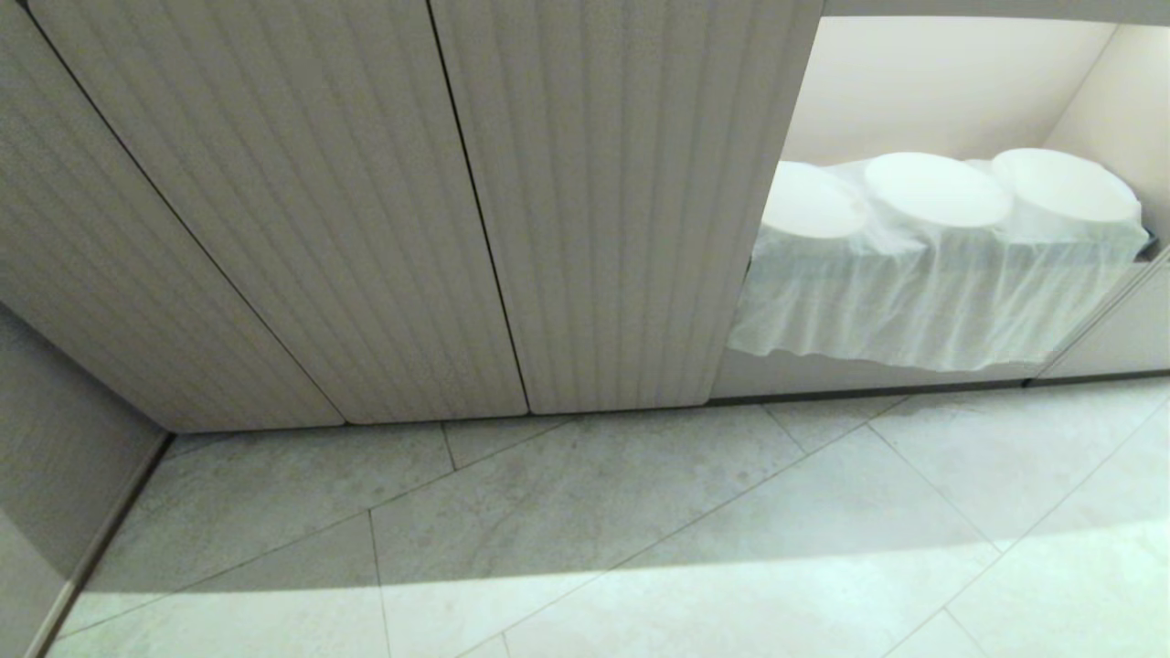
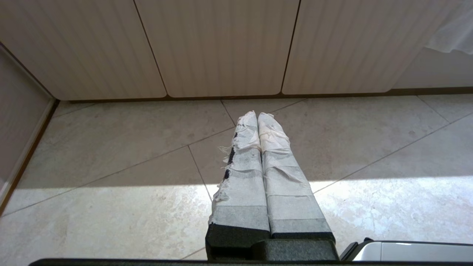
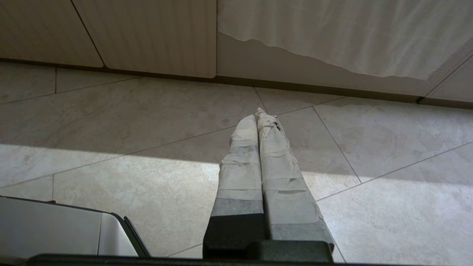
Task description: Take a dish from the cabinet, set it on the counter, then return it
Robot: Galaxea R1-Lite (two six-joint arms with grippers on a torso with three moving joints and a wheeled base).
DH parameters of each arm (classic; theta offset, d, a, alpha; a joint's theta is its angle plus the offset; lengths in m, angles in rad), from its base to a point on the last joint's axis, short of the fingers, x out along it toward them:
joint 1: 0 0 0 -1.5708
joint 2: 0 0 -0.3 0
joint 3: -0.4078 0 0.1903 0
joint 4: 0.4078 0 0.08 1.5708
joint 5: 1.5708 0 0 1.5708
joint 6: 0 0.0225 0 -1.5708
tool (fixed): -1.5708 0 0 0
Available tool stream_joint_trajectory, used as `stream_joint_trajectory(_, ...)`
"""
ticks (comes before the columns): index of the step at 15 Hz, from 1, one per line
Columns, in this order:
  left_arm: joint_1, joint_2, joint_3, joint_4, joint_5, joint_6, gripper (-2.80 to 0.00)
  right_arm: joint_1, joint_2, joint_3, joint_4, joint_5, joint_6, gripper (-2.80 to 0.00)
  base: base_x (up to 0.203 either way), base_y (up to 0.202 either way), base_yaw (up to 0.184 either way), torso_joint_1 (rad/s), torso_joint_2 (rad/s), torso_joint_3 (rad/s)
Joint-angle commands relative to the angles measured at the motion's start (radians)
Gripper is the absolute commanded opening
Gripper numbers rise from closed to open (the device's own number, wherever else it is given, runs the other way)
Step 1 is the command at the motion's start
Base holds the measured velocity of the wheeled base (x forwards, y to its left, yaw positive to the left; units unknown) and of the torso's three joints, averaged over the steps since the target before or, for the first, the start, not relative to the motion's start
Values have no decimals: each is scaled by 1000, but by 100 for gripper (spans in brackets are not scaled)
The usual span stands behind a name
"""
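Both arms parked low over the tiled floor [image 1: 640, 530], short of the cabinet [image 1: 366, 228]. Left gripper [image 2: 257, 114] fingers pressed together, empty; right gripper [image 3: 257, 115] same. Cabinet doors closed, no dish visible. Beside the cabinet, open niche w/ white-wrapped stacks [image 1: 932, 238].

Cabinet [image 1: 366, 228] stands behind the floor [image 1: 640, 530], niche [image 1: 951, 91] to its right.

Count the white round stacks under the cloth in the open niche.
3, in a row on the niche shelf in the head view: left stack partly behind the door edge, middle stack, right stack. More may be hidden behind the cabinet door.
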Motion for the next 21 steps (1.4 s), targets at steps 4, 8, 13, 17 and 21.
stream_joint_trajectory(4,1,0,0,0,1,-1,-280,0,2,0,0,1,0,-280,0,0,0,0,0,0)
stream_joint_trajectory(8,1,0,0,0,1,-1,-280,0,2,0,0,1,0,-280,0,0,0,0,0,0)
stream_joint_trajectory(13,1,0,0,0,1,-1,-280,0,2,-1,0,1,0,-280,0,0,0,0,0,0)
stream_joint_trajectory(17,1,0,0,0,1,-1,-280,0,2,0,0,1,0,-280,0,0,0,0,0,0)
stream_joint_trajectory(21,1,0,0,0,1,-1,-280,0,2,0,0,1,0,-280,0,0,0,0,0,0)
